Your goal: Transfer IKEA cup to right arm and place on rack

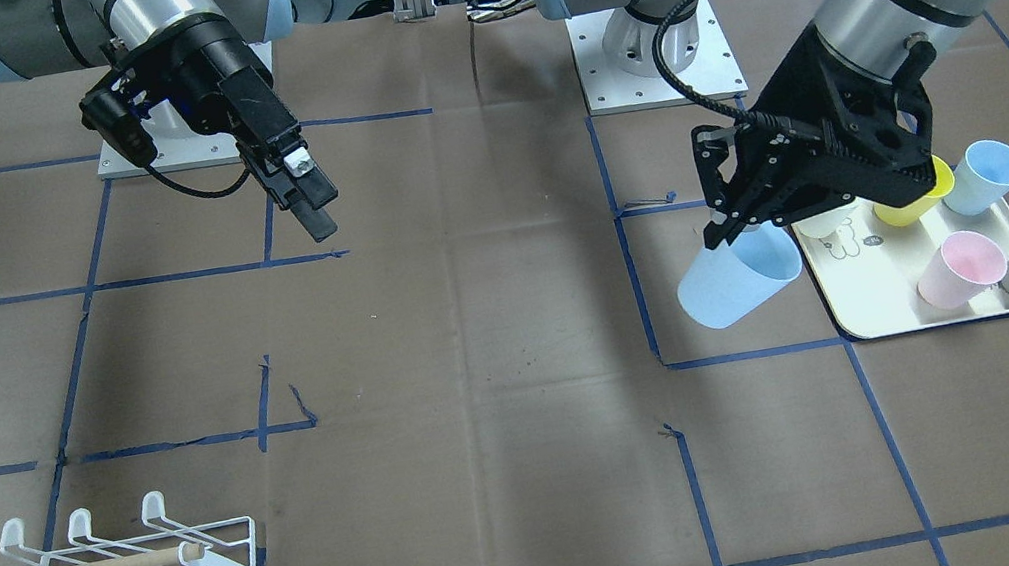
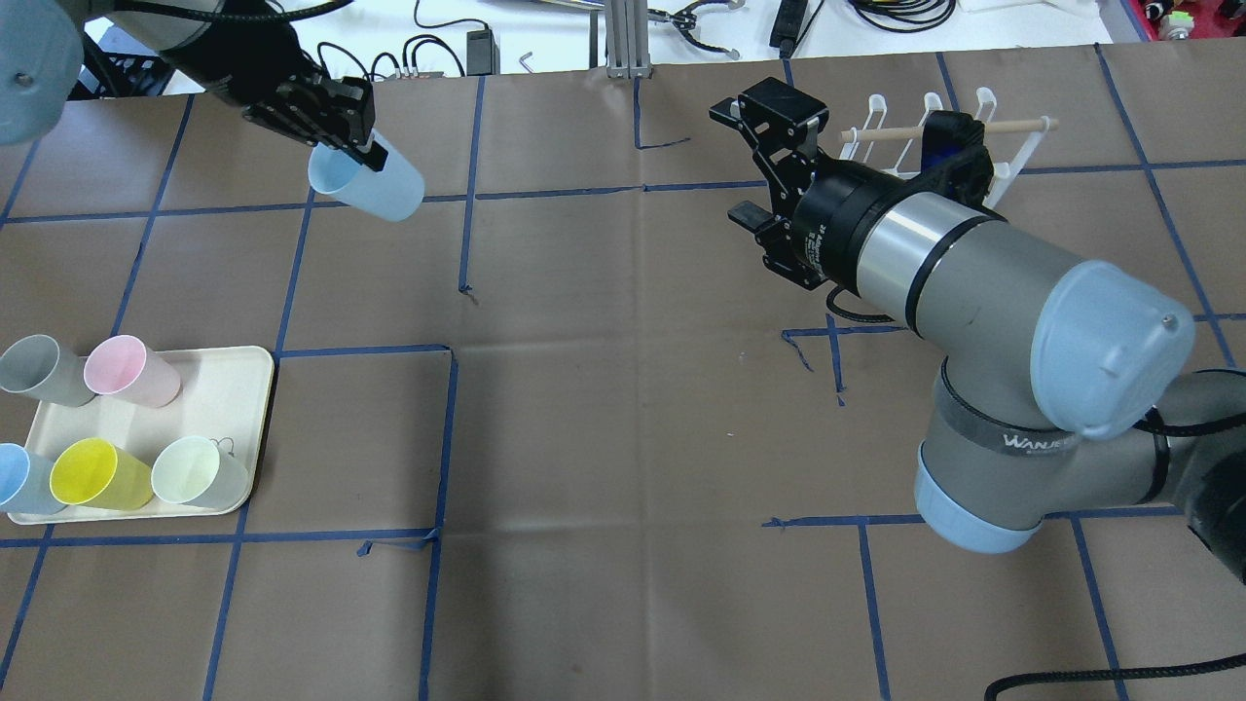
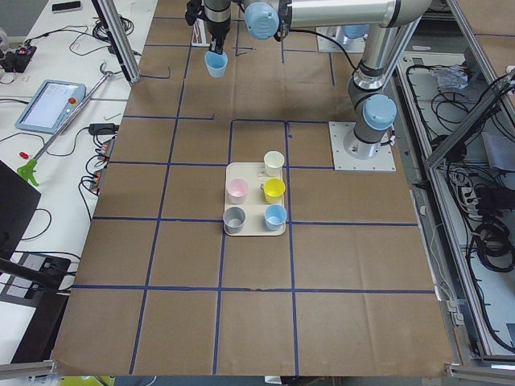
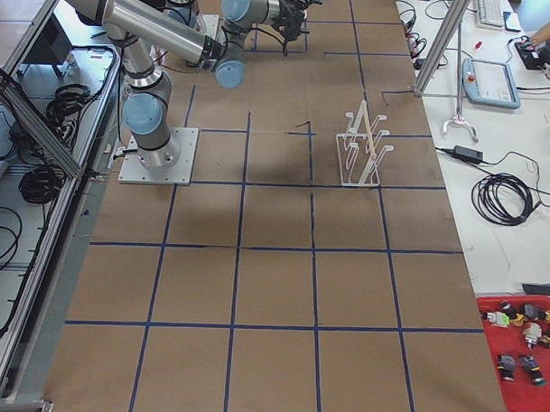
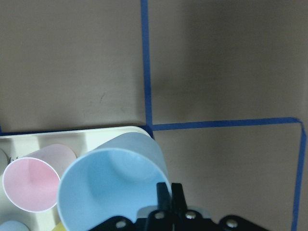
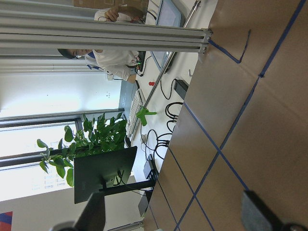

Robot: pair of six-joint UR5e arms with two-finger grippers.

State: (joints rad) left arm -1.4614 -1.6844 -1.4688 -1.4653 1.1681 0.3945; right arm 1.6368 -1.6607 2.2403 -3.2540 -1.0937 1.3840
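Note:
My left gripper (image 2: 358, 148) is shut on the rim of a light blue cup (image 2: 368, 182) and holds it tilted in the air, past the far edge of the tray. The cup also shows in the front view (image 1: 735, 279) under the left gripper (image 1: 730, 225), and in the left wrist view (image 5: 113, 190), with its open mouth towards the camera. My right gripper (image 2: 730, 163) is open and empty, up in the air, pointing towards the table's middle. The white wire rack (image 2: 930, 127) with its wooden dowel stands behind it at the far right and holds no cups.
A cream tray (image 2: 238, 389) at the near left holds grey (image 2: 44, 370), pink (image 2: 131, 370), yellow (image 2: 97, 475), blue and pale green (image 2: 200, 472) cups. Brown paper with blue tape lines covers the table. Cables and an aluminium post lie at the far edge.

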